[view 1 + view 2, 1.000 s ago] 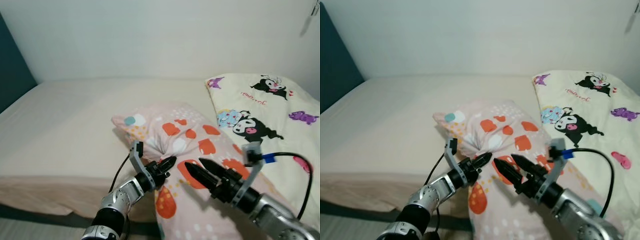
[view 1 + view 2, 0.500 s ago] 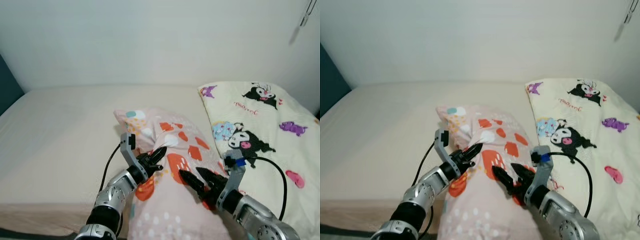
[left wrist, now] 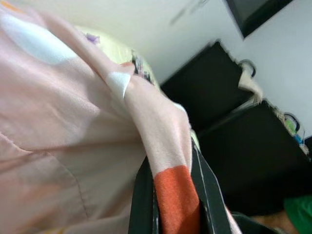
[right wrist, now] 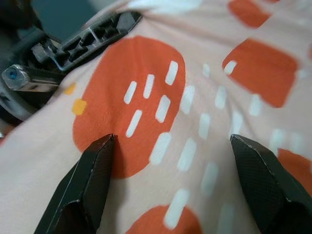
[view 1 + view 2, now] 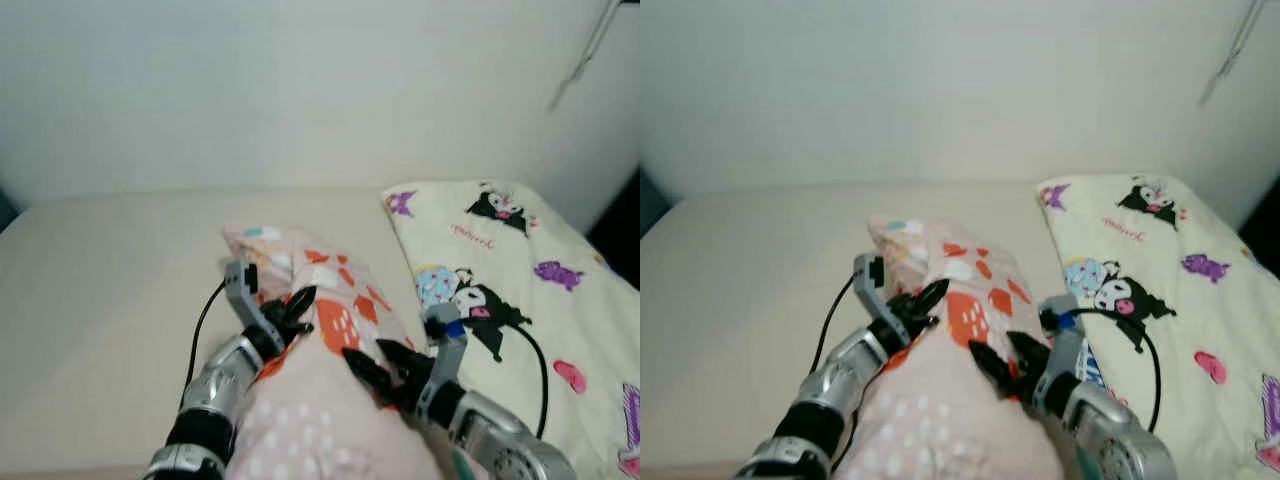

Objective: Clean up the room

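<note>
Pillow work, by the look of it; a soft pink fabric pillow with orange blotches and white dashes (image 5: 320, 330) lies across the pale beige bed (image 5: 110, 290), one end toward the wall and the other slumped toward the robot, just beside a cream cartoon-print quilt (image 5: 510, 270) on the right; the left gripper (image 5: 292, 308) has its two black fingers together on a pinched fold of the pillow's cover, which the left wrist view shows squeezed between them with an orange patch at the pinch; the right gripper (image 5: 375, 368) sits on the pillow's near right part with its fingers apart, and the right wrist view has the tips spread wide over an orange blotch, pressing on or just over the cloth without enclosing any of it; I judge the pillow to be light, limp and easily crushed, so it will sag and fold from whichever point is held; the cover looks smooth and may slip out of a shallow pinch; a good hold would be a bunched ridge or a corner, taken deep between the fingers, with one grip on each side so the weight hangs evenly; the right gripper would need to gather a fold before closing.
</note>
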{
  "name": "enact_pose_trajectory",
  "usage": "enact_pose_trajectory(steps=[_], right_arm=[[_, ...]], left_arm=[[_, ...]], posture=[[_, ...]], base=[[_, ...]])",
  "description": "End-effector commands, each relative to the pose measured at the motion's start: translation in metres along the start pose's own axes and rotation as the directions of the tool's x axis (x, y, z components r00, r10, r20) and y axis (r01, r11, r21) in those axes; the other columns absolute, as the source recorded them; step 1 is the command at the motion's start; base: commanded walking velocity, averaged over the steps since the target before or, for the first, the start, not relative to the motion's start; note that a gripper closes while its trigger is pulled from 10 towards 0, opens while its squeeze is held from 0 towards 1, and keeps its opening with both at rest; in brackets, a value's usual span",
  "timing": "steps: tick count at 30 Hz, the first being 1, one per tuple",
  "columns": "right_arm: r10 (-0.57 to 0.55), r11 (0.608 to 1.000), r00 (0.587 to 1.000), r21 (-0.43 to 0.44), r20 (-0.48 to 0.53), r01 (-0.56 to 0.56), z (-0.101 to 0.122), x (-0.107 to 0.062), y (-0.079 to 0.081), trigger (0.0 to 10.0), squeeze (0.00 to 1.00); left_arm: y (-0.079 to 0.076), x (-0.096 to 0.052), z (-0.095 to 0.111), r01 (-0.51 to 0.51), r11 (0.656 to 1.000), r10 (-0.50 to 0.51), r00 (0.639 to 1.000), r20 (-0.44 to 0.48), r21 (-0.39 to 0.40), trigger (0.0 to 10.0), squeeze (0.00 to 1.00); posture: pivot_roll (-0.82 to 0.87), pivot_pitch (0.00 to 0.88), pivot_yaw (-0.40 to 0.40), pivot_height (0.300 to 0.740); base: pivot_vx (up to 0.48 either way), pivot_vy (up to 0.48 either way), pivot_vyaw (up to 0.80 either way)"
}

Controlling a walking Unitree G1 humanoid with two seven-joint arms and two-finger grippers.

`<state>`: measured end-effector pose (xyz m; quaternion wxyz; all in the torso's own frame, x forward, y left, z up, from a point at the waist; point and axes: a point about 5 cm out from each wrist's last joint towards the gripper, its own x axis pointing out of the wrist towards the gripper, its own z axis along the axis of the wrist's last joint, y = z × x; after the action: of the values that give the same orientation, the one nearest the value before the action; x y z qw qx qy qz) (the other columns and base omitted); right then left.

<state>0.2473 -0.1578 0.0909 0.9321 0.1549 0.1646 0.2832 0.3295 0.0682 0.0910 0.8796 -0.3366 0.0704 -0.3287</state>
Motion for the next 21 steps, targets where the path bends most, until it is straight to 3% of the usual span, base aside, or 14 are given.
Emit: enact_pose_trajectory(steps=[1,10,15,21], right_arm=[[0.017,1.0,1.0,-0.003,-0.022,-0.017,-0.009,0.007,0.005,10.0,0.0],[-0.001,0.999,0.999,-0.035,-0.049,0.0,-0.017,0.01,0.004,10.0,0.0],[-0.028,0.998,0.997,-0.062,-0.072,0.023,-0.023,0.012,0.0,10.0,0.0],[-0.039,0.997,0.997,-0.073,-0.068,0.034,-0.023,0.013,-0.003,10.0,0.0]], left_arm=[[0.012,-0.009,0.017,-0.05,0.997,0.046,0.996,0.077,0.051,10.0,0.0],[0.027,-0.023,0.006,-0.135,0.989,0.132,0.99,0.041,0.067,10.0,0.0],[0.042,-0.042,-0.012,-0.231,0.972,0.231,0.973,0.005,0.053,10.0,0.0],[0.044,-0.045,-0.014,-0.248,0.967,0.248,0.969,0.005,0.061,10.0,0.0]], posture=[[-0.16,0.0,0.024,0.728],[-0.15,0.0,0.024,0.74],[-0.14,0.0,0.007,0.74],[-0.13,0.0,0.003,0.74]], base=[[0.0,0.0,0.0],[0.0,0.0,0.0],[0.0,0.0,0.0],[0.0,0.0,0.0]])
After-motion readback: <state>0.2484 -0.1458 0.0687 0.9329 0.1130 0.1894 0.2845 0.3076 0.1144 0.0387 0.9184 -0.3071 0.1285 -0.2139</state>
